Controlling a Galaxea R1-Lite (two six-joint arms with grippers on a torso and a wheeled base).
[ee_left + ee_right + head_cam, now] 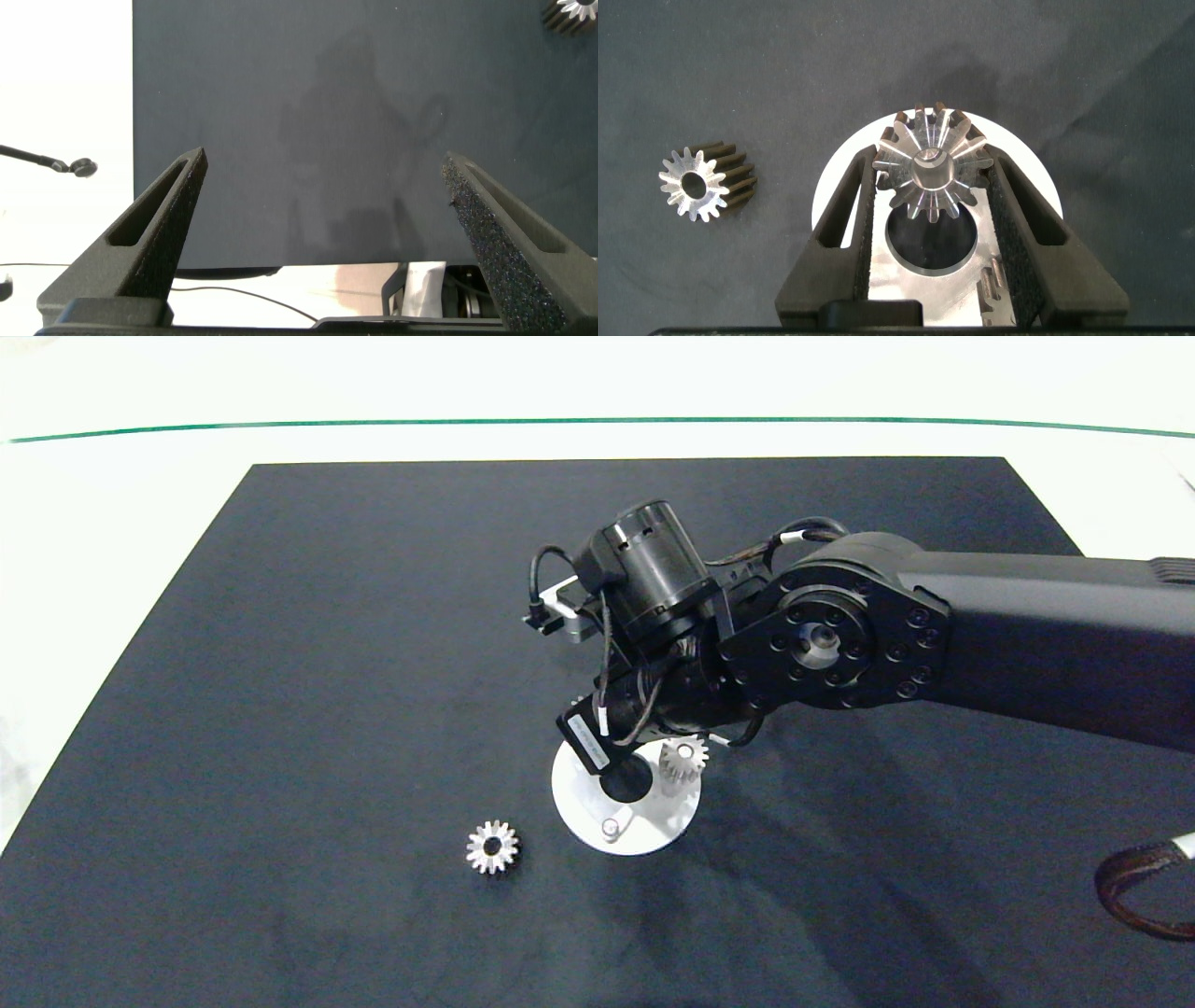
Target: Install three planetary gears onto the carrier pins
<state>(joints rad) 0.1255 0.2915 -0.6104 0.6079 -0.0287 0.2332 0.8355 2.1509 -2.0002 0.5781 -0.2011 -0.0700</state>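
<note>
The right gripper (932, 191) grips one gear (927, 172) seated on a pin (over the white disc (574, 793)); the left gripper (322, 201) hangs open.

Right arm (1027, 635): dark, enters from the right edge and reaches leftward to mid-scene; wrist bent downward, cabling looped around the wrist housing.
Right claw (936, 177): pointed down, two grey fingers (845, 219) flanking a planetary gear (931, 173), one on either side, pads at or close to its teeth; contact cannot be confirmed.
Left claw (322, 201): outside the head view; fingers spread wide apart, nothing between them, held above the near-left part of the tabletop (308, 112).
</note>
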